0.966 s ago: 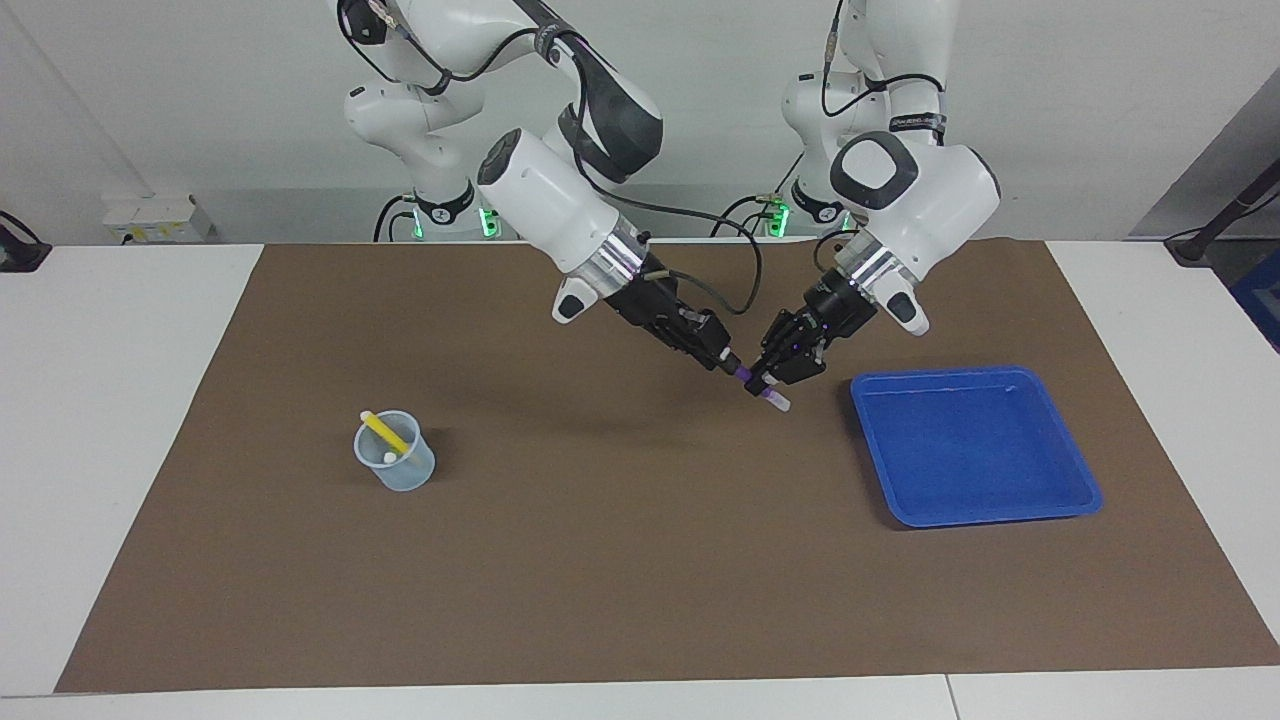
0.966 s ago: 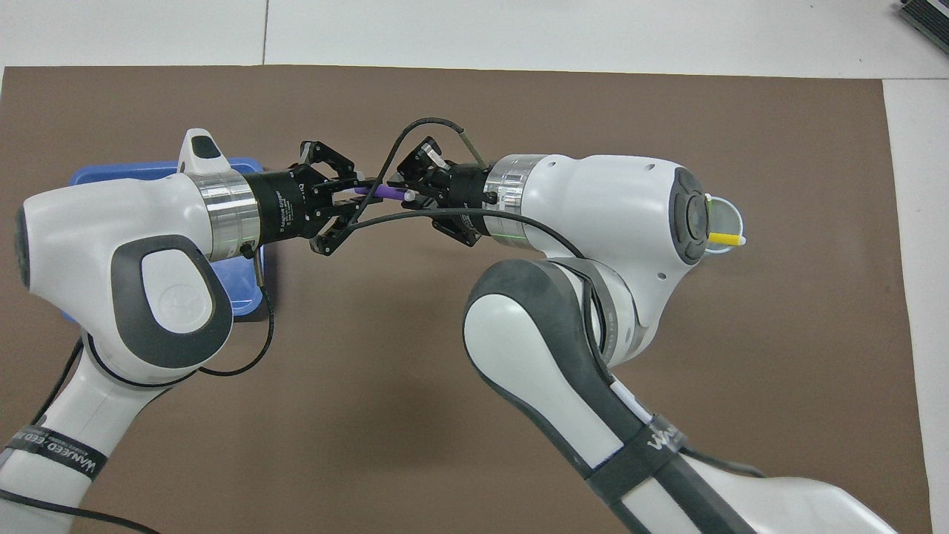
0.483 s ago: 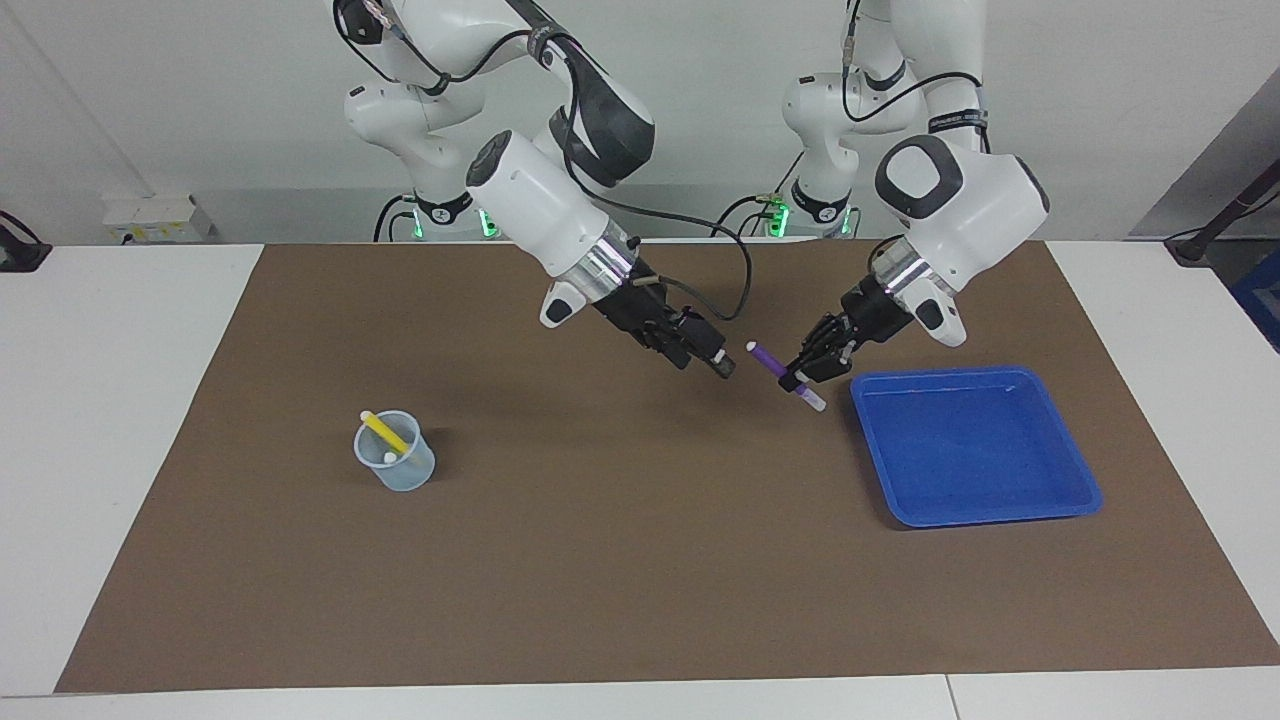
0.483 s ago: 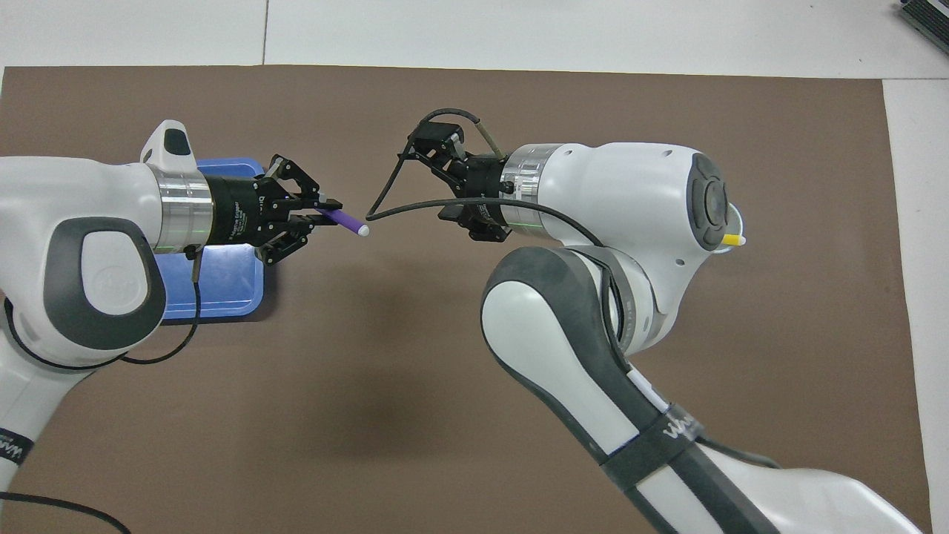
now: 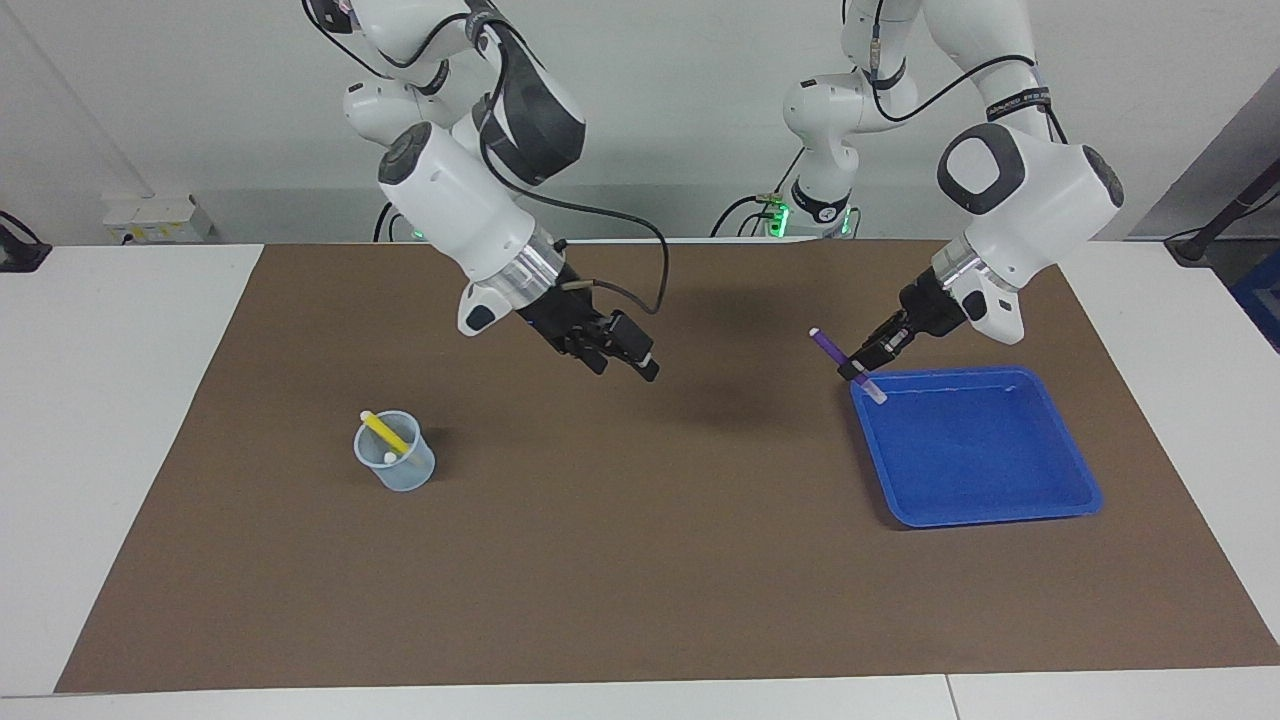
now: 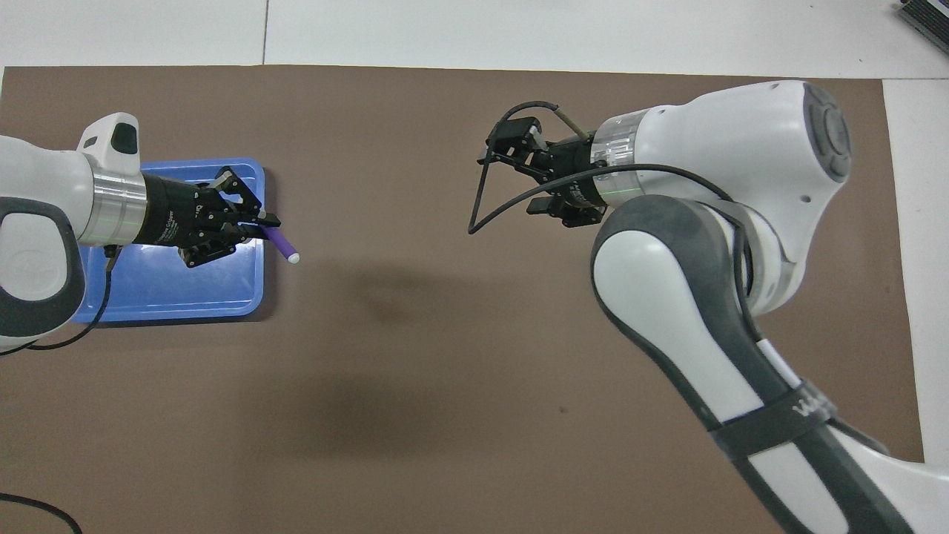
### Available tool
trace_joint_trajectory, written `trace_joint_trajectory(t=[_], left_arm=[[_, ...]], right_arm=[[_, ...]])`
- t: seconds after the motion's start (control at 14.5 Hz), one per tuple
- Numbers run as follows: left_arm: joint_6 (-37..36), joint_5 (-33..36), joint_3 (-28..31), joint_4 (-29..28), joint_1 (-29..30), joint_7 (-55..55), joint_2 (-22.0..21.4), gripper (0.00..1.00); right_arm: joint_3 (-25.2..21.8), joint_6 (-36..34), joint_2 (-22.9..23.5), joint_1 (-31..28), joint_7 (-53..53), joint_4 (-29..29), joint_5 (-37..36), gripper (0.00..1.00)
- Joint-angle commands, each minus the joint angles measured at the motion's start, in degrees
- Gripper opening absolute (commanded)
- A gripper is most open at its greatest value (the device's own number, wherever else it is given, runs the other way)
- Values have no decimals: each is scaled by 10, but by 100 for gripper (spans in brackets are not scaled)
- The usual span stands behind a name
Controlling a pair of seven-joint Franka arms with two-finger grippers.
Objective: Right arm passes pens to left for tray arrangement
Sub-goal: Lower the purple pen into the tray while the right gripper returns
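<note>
One pen, the purple pen (image 5: pixel 838 360), was pinched in the closed fingers of the left gripper (image 5: pixel 862 366), tilted, its lower whitish tip just over the corner of the blue tray (image 5: pixel 1060 455) nearest the robots and the table's middle; from the tray's centre in the facing view that corner sat at about ten o'clock. No pen lay in the tray yet, so by my reading the handover of this first pen was done and its placing was still to come. Up over bare brown mat (image 5: pixel 640 560) near the middle of the table, the right gripper (image 5: pixel 628 361) hung with fingers spread and nothing between them. At roughly eight o'clock from it stood the translucent cup (image 5: pixel 395 465), with the yellow pen (image 5: pixel 385 433) leaning inside; no green pen was visible. At least the yellow pen still had to be fetched, passed and arranged.
</note>
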Motion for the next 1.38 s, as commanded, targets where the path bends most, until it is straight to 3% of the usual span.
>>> trace_joint_trajectory(t=[0.0, 0.41, 0.9, 1.1, 1.31], left_arm=[[-26, 14, -3, 4, 18, 25, -6, 0], [-64, 29, -1, -21, 49, 175, -21, 0], [10, 325, -2, -25, 55, 369, -13, 0], [67, 381, -1, -28, 77, 431, 2, 0], [113, 389, -1, -12, 112, 464, 59, 0]], right_arm=[[6, -58, -22, -43, -50, -7, -45, 100], [6, -149, -54, -77, -123, -9, -145, 100], [6, -267, -99, -149, -278, -10, -241, 100], [6, -284, -110, -169, -321, -15, -256, 100], [6, -266, -125, -177, -353, -52, -285, 100]])
